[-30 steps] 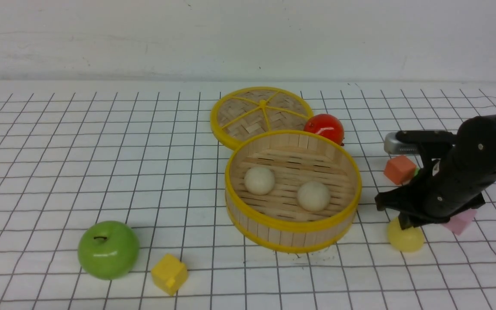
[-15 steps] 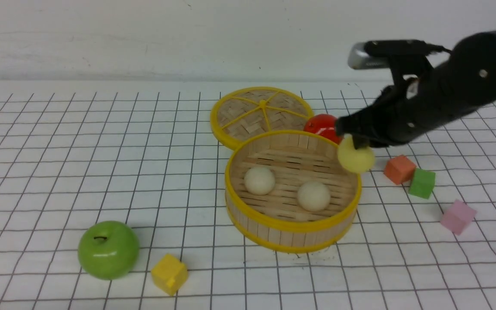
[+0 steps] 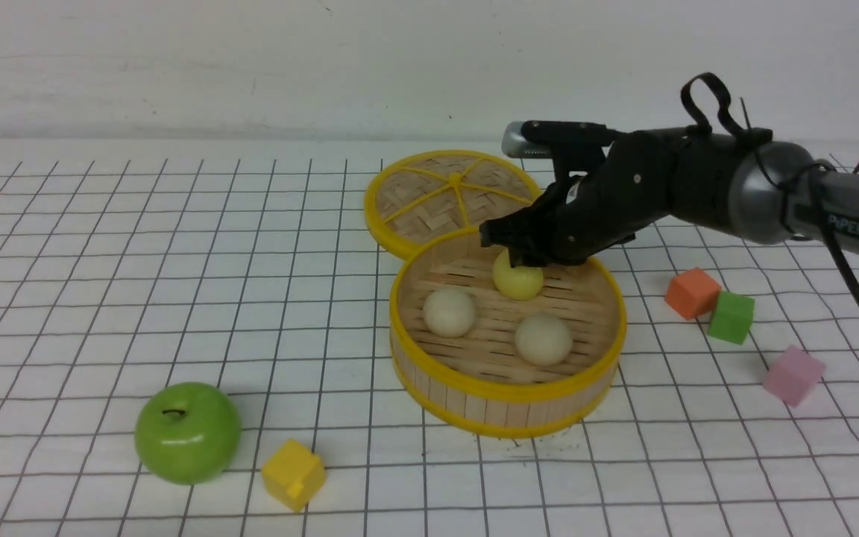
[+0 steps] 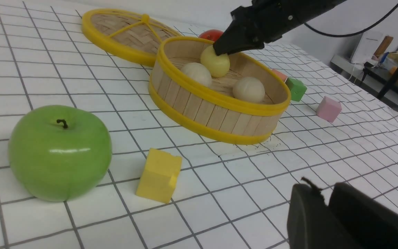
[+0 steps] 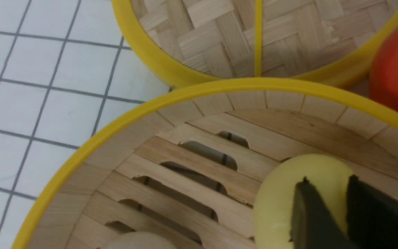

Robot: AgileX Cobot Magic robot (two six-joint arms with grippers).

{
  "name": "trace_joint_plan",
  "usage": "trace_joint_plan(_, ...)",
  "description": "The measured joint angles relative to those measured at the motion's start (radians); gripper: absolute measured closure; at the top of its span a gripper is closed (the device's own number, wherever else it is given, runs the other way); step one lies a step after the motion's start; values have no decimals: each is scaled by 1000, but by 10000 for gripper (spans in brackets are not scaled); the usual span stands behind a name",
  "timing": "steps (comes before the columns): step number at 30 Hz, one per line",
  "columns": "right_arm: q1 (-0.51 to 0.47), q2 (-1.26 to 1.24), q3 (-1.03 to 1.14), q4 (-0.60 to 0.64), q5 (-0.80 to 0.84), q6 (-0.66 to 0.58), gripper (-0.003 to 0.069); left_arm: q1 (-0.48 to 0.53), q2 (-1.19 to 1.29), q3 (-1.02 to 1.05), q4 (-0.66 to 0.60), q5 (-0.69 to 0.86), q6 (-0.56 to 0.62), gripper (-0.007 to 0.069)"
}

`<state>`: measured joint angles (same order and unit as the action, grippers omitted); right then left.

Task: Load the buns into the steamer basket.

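Observation:
The steamer basket [image 3: 504, 389] stands mid-table with all three buns in it. Two off-white buns [image 3: 449, 312] [image 3: 543, 338] lie on its slatted floor. The pale yellow bun [image 3: 517, 282] rests at the back of the floor. My right gripper [image 3: 519, 261] hangs just over that bun, tips at its top. In the right wrist view the gripper [image 5: 327, 180] has its jaws a little apart, with the yellow bun [image 5: 278, 207] showing in the gap. My left gripper [image 4: 324, 189] hovers well above bare table near the front, slightly open and empty; it is out of the front view.
The woven lid [image 3: 437, 209] leans behind the basket, with a red fruit [image 4: 211, 34] beside it. A green apple [image 3: 188, 432] and a yellow cube [image 3: 293, 474] lie front left. Orange [image 3: 691, 293], green [image 3: 731, 317] and pink [image 3: 793, 375] cubes lie to the right.
My right arm lifted the yellow bun from the table at front right, carried it left over the basket rim and lowered it inside. Its jaws have parted.

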<state>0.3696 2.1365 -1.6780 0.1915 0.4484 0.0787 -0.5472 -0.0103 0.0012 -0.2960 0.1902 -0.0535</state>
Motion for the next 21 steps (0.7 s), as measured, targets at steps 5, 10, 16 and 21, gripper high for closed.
trace_joint_plan(5,0,-27,-2,1,34,0,226,0,0,0,0,0,0,533)
trace_joint_plan(10,0,-186,-2,-59,289,9,193,0,0,0,0,0,0,532)
trace_joint_plan(16,5,-469,146,-139,558,50,481,0,0,0,0,0,0,522)
trace_joint_plan(21,9,-649,331,-144,582,102,662,0,0,0,0,1,0,517)
